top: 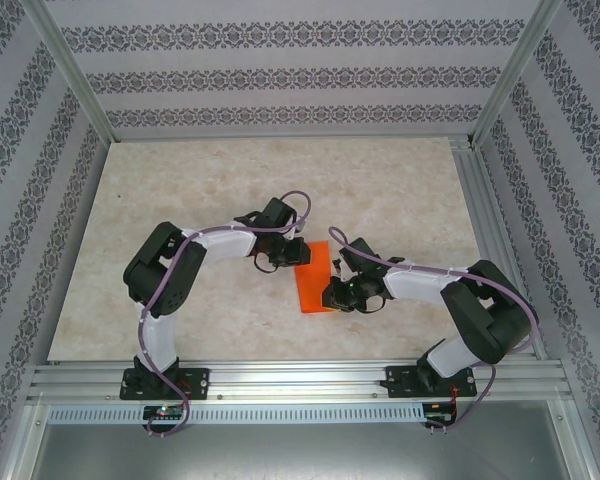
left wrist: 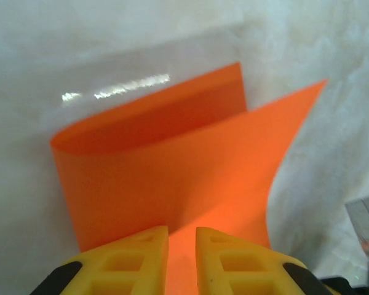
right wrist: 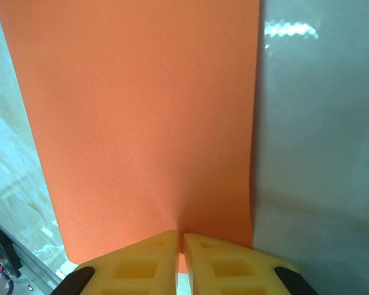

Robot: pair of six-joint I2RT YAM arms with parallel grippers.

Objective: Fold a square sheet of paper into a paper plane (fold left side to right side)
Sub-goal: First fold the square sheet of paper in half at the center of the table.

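Note:
The square sheet of paper (top: 315, 283), bright orange, lies mid-table between the two arms. In the left wrist view the sheet (left wrist: 172, 166) is lifted and curls over itself, with its lower layer showing behind at the top. My left gripper (left wrist: 182, 228) has its yellow fingers (left wrist: 141, 258) slightly apart at the sheet; from above it (top: 298, 253) sits at the sheet's far left corner. My right gripper (right wrist: 180, 234) is shut on the near edge of the flat sheet (right wrist: 141, 123), close to its right side. In the top view it (top: 333, 296) is at the near right corner.
The beige marbled tabletop (top: 210, 190) extends around the sheet. Aluminium rails (top: 300, 378) run along the near edge, and frame posts with patterned walls close in the sides. A metal part (left wrist: 366, 227) shows at the right edge of the left wrist view.

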